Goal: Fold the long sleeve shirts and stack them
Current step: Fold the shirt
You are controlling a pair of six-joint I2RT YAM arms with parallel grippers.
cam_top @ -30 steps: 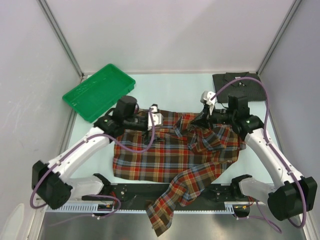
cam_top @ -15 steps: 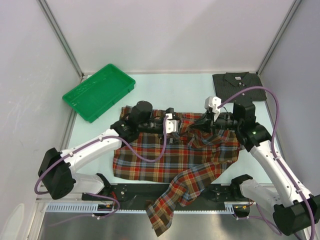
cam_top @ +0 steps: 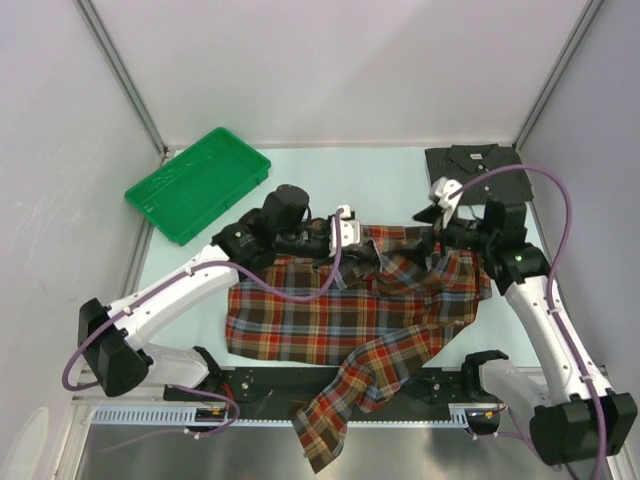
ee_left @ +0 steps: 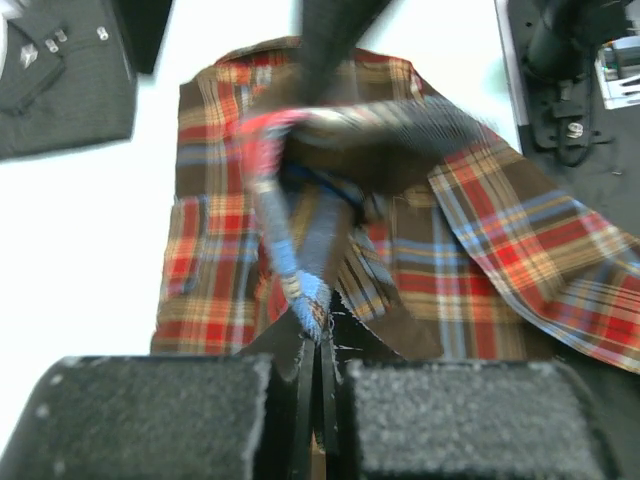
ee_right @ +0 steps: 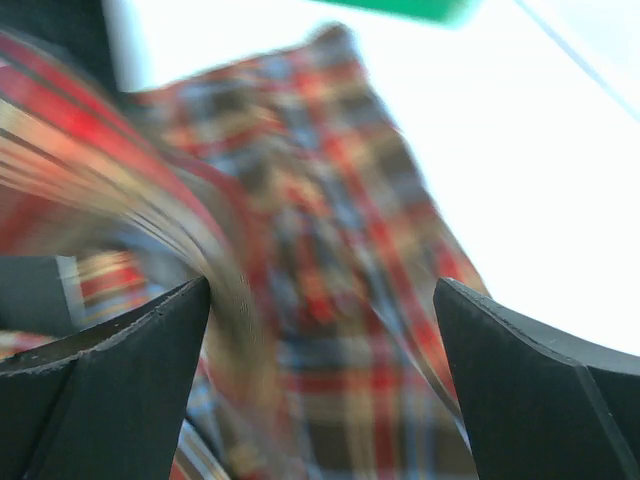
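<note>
The plaid long sleeve shirt (cam_top: 350, 315) lies spread at the table's middle, one sleeve (cam_top: 330, 420) trailing over the front edge. My left gripper (cam_top: 360, 244) is at its bunched upper edge. In the left wrist view that gripper (ee_left: 322, 345) is shut on a narrow fold of the plaid cloth (ee_left: 300, 270), which rises from the jaws. My right gripper (cam_top: 433, 232) hovers over the shirt's upper right part. Seen from its wrist, the right gripper (ee_right: 320, 330) is wide open over blurred plaid cloth (ee_right: 330, 300). The dark grey shirt (cam_top: 475, 165) lies folded at the back right.
A green plastic tray (cam_top: 200, 183) sits at the back left, tilted against the wall. Grey walls close in the table on three sides. The black rail with both arm bases (cam_top: 260, 385) runs along the front edge.
My left gripper moved right along the shirt's top edge and shut on a fold. My right gripper opened, let go of the cloth and drew back to the right.
</note>
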